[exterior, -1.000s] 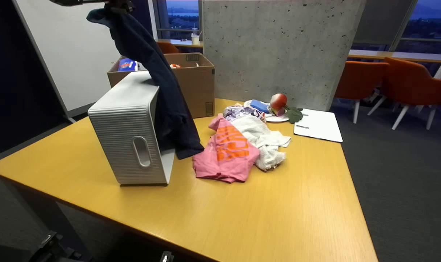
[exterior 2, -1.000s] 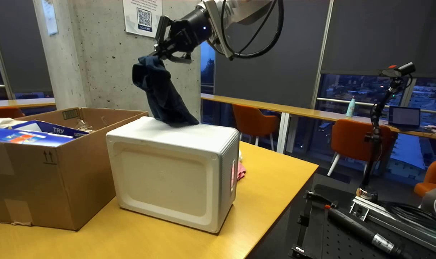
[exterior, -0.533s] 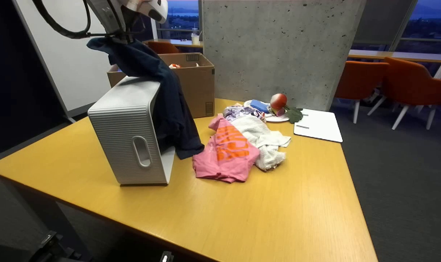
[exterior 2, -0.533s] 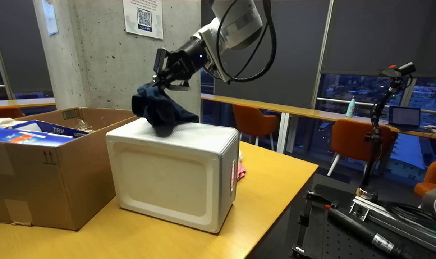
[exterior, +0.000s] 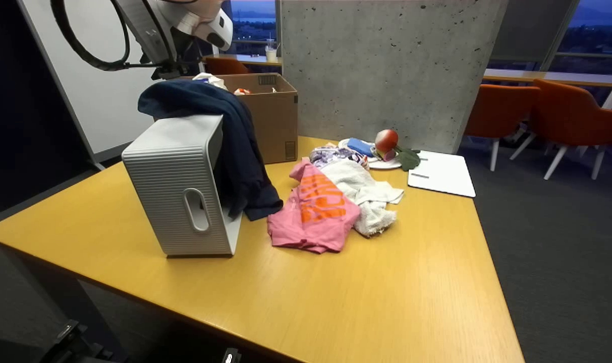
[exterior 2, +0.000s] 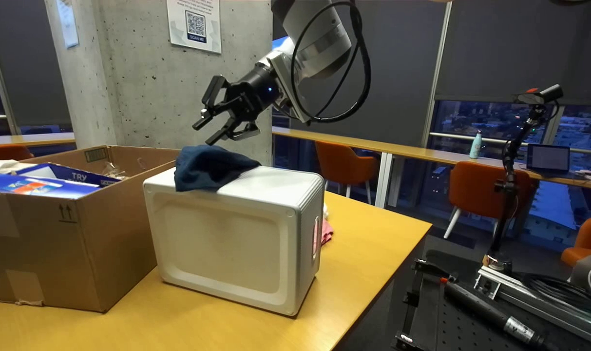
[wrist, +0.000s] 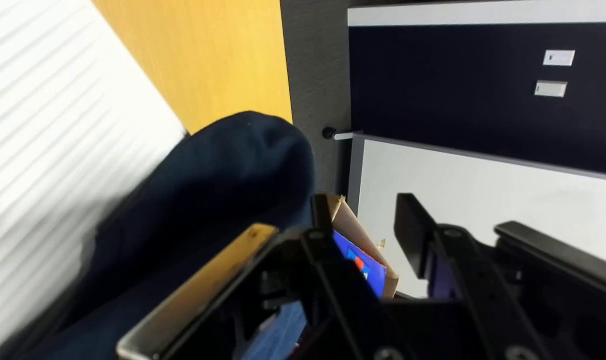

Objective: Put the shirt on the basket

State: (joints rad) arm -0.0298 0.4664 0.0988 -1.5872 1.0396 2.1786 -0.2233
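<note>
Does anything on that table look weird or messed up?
Yes, the white plastic basket looks odd: it lies on its side, so its bottom faces sideways and its mouth doesn't face up. The navy shirt is draped over the basket's upper wall and hangs down by the open mouth. I see nothing spilled.

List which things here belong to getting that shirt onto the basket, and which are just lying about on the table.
Part of the job:
navy shirt, draped over the basket's upper side
white basket, turned on its side
gripper, open above the shirt

Just lying about:
pink garment with orange print
white cloth
purple-patterned cloth
red-and-white vegetable, perhaps a toy
cardboard box
flat white board
</note>
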